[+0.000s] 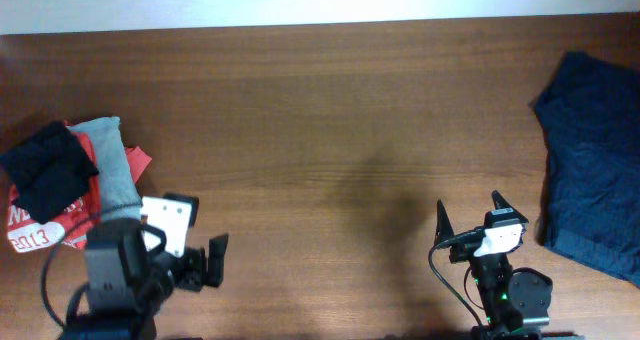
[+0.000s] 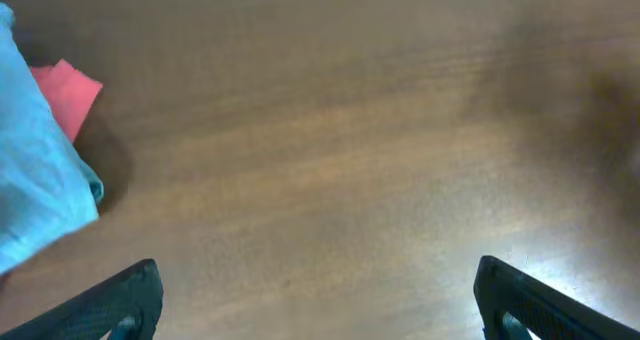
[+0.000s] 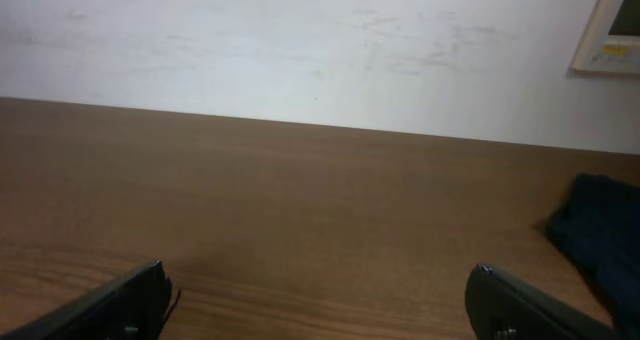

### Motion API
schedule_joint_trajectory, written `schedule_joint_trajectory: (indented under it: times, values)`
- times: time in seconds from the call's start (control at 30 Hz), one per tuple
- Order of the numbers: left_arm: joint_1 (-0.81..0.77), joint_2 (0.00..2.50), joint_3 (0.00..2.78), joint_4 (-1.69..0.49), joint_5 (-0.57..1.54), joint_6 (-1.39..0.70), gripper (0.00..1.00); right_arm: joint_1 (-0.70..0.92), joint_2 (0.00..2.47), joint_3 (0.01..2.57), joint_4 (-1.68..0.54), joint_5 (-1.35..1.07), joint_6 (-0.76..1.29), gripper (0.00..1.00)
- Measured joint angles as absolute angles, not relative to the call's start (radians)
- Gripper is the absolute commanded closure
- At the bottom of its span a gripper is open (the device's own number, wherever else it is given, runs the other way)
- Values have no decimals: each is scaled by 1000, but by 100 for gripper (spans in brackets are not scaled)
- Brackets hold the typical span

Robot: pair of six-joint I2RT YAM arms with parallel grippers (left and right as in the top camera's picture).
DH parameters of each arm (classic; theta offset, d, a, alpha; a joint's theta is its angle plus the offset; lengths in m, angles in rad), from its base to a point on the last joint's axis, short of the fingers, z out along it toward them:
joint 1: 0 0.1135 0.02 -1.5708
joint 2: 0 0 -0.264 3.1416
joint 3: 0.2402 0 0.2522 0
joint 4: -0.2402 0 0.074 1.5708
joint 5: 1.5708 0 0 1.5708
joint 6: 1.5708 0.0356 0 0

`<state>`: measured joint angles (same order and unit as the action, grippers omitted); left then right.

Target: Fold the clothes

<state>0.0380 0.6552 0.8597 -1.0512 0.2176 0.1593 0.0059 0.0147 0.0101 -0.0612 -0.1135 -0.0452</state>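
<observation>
The left gripper (image 1: 205,262) is at the near edge, about 7 o'clock over the table (image 1: 320,110), jaws spread wide and holding nothing. In its wrist view only bare wood lies between the fingers (image 2: 120,300). The right gripper (image 1: 470,215), at about 5 o'clock, is just as wide and just as empty, its fingers (image 3: 110,305) pointing toward 12 o'clock. Both seem held high and off the middle of the table, probably so that either arm can reach for a garment without crossing the other. Just beyond the left gripper, at 9 o'clock, lies the pile (image 1: 70,190). It has a black piece (image 1: 45,165) on the outer side, a grey piece (image 1: 110,160) beside it toward the centre, and a red-lettered piece (image 1: 35,230) under both. In the left wrist view the grey piece (image 2: 35,180) and a red corner (image 2: 65,90) show at 9 to 10 o'clock. The pile looks compact and stacked, so I judge it to be work set aside, though how neatly it is folded cannot be told. At 3 o'clock, well apart from the pile, the navy garment (image 1: 595,160) lies loose and rumpled, running past the frame edge. It shows at 4 o'clock in the right wrist view (image 3: 605,230). It lies near the right gripper, which suggests it is the next to be drawn onto the bare centre for spreading. Farthest, at 12 o'clock, stands the wall (image 3: 300,40) with a panel (image 3: 610,25).
</observation>
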Motion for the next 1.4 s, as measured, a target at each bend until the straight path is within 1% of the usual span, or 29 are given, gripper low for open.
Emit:
schedule_joint_trajectory:
  times: [0.1, 0.17, 0.4, 0.43, 0.47, 0.57, 0.7, 0.73, 0.9, 1.4]
  values:
    - [38, 525, 726, -960, 211, 159, 1, 6, 15, 10, -62, -110, -46, 1]
    - [38, 426, 606, -853, 207, 159, 1, 6, 15, 10, -63, -107, -46, 1]
    - [38, 117, 236, -404, 209, 159, 1, 5, 15, 10, -63, -105, -46, 1]
    - [38, 100, 215, -373, 210, 159, 1, 5, 15, 10, -63, -105, -46, 1]
    - [38, 77, 176, -281, 207, 159, 1, 5, 15, 10, -63, -105, -47, 1]
    - [38, 27, 107, -100, 177, 159, 1, 5, 15, 10, -63, -105, -46, 1]
    - [38, 14, 48, 62, 121, 159, 1, 5, 15, 10, -63, -105, -46, 1]
    - [38, 14, 39, 66, 113, 159, 1, 5, 15, 10, -63, -105, -46, 1]
    - [38, 13, 15, -72, 81, 159, 1, 5, 15, 10, -63, -105, -47, 1]
    - [38, 12, 15, -72, 73, 159, 1, 5, 15, 10, -63, -105, -49, 1]
